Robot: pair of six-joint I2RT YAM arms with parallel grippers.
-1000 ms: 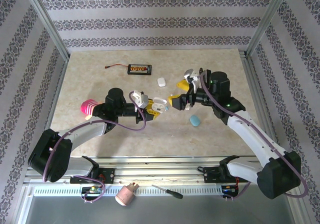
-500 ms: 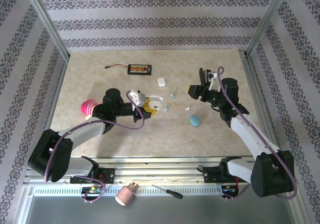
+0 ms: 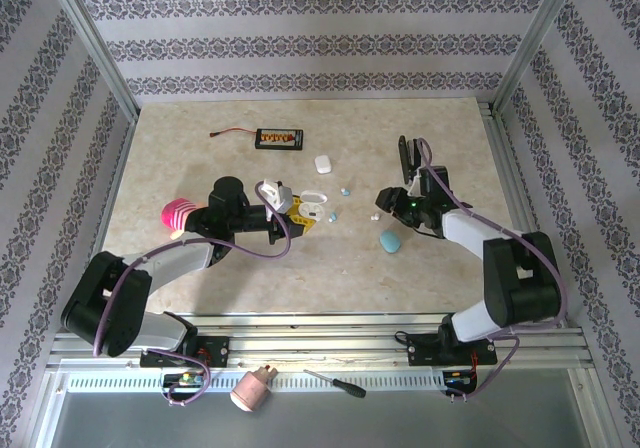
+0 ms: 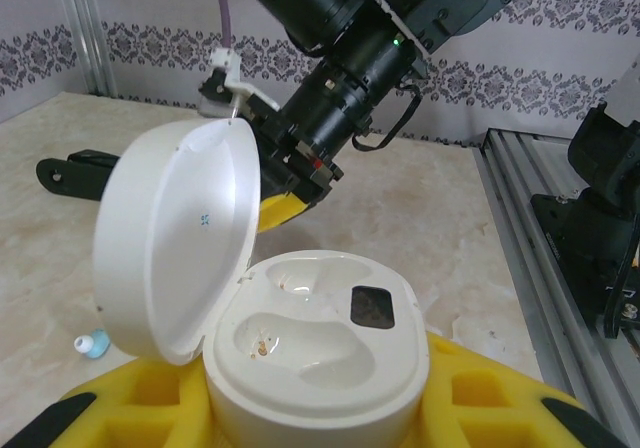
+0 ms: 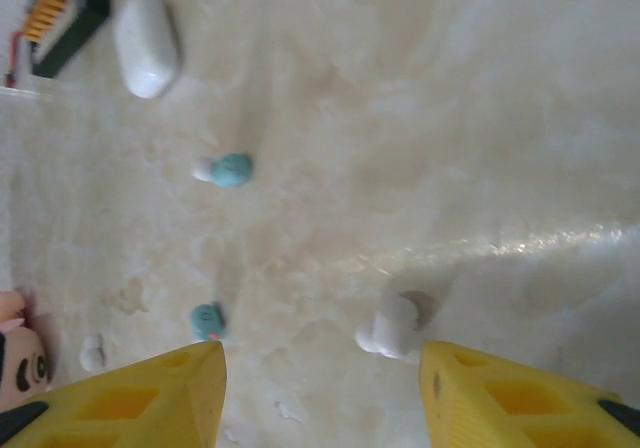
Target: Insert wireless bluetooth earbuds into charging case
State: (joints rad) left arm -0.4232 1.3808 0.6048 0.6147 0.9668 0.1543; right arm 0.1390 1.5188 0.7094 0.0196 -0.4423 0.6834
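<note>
Compared against the two preceding top-view frames. Found the right end effector (image 3: 385, 200) backed off from the open charging case (image 3: 316, 206) toward 3 o'clock and brought down close to the worktop (image 3: 200, 158).

Read its jaws in the right wrist view as part open and holding nothing, with the yellow fingers (image 5: 140, 393) straddling bare marble. Spotted a white earbud (image 5: 392, 326) lying loose just inside the 3 o'clock finger; cannot tell whether touching it. Logged one pale blue earbud (image 5: 207, 318) just beside the tip of the 9 o'clock finger and a second pale blue earbud (image 5: 232, 170) further off toward 11 o'clock.

Found the left end effector (image 3: 302, 218) hardly shifted, clamped on the base of the charging case, with the lid (image 4: 170, 238) hinged up toward 9 o'clock in the left wrist view. Checked both wells (image 4: 300, 338): empty, nothing seated.

Judged the step in hand as a pick of the white earbud rather than an insertion, so task barely begun. Expect to need re-centring of the jaws on the earbud before closing, given its offset toward one finger. Flagged risk: tiny glossy piece, likely to squirt out under a lopsided pinch.

Also noted a blue case (image 3: 389, 240) at 6 o'clock of the right end effector, untouched.
</note>
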